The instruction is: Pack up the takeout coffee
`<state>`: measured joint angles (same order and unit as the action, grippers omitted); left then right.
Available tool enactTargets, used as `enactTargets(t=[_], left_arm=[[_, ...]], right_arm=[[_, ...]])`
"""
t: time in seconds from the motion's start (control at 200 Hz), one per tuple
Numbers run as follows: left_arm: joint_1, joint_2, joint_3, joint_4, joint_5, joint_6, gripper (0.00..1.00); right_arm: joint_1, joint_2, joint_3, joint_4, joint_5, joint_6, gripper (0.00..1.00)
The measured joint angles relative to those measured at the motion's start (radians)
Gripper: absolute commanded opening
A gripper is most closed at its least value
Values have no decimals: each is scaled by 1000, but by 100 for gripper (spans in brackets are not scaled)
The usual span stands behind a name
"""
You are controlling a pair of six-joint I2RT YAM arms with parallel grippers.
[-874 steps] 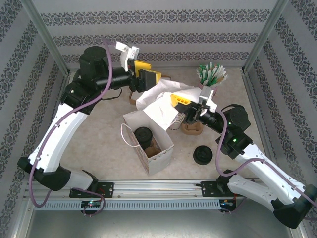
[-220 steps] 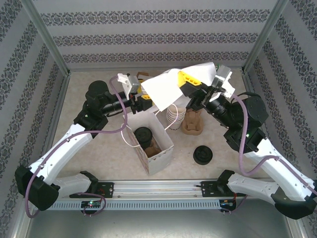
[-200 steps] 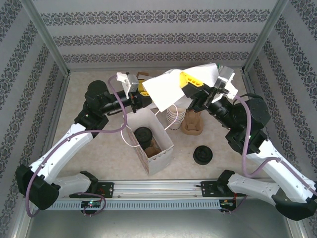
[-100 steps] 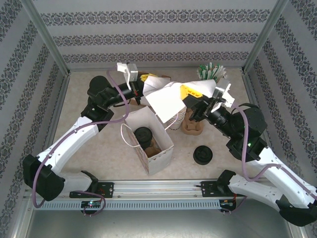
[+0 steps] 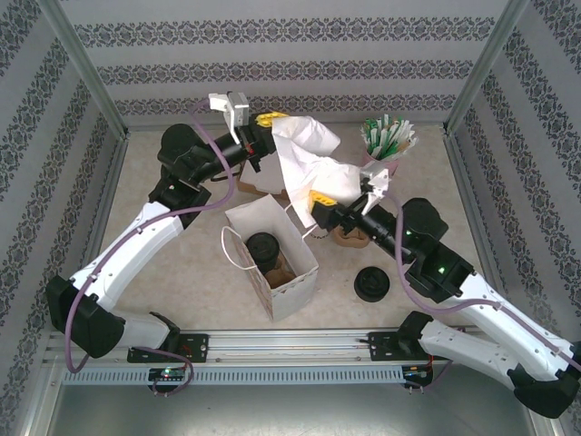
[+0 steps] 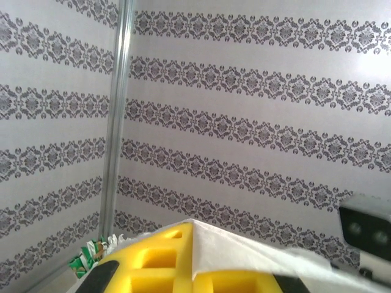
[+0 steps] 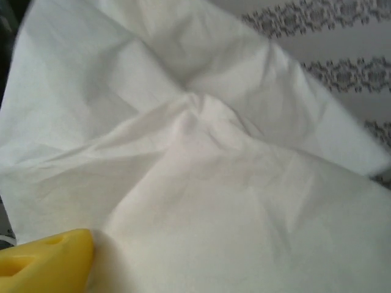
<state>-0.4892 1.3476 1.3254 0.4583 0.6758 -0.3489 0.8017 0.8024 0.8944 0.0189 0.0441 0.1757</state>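
left gripper (image 5: 264, 121) clenched on the white sheet (image 5: 313, 159) just released by the right gripper (image 5: 320, 202), jaws now spread beneath it; takeout coffee (image 5: 263, 245) already bagged (image 5: 295, 277) below.

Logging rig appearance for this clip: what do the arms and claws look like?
The left arm and right arm share white shells on the lower links, black joints and forearms, and a looping purple cable each. The left claw and right claw are blocky yellow, each with a white camera mount.
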Motion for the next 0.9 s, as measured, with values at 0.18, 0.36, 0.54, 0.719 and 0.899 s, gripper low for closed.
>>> enactTargets(t=[0.18,0.36,0.54,0.719,0.899], left_arm=[[33,-2,39,-39,-40,13,0],[41,-8,57,-73,-37,39,0],[45,-37,58,-137,-50,99,0],[47,-68,58,-151,-16,90,0],[46,-68,48,-69,84,-39,0]], right_arm=[[2,-4,0,-128,105,-51,98],[2,-36,34,-188,138,-150,98],[2,-56,110,-219,142,-289,98],[2,-39,165,-201,123,-426,98],[17,109,235,-124,111,-529,98]])
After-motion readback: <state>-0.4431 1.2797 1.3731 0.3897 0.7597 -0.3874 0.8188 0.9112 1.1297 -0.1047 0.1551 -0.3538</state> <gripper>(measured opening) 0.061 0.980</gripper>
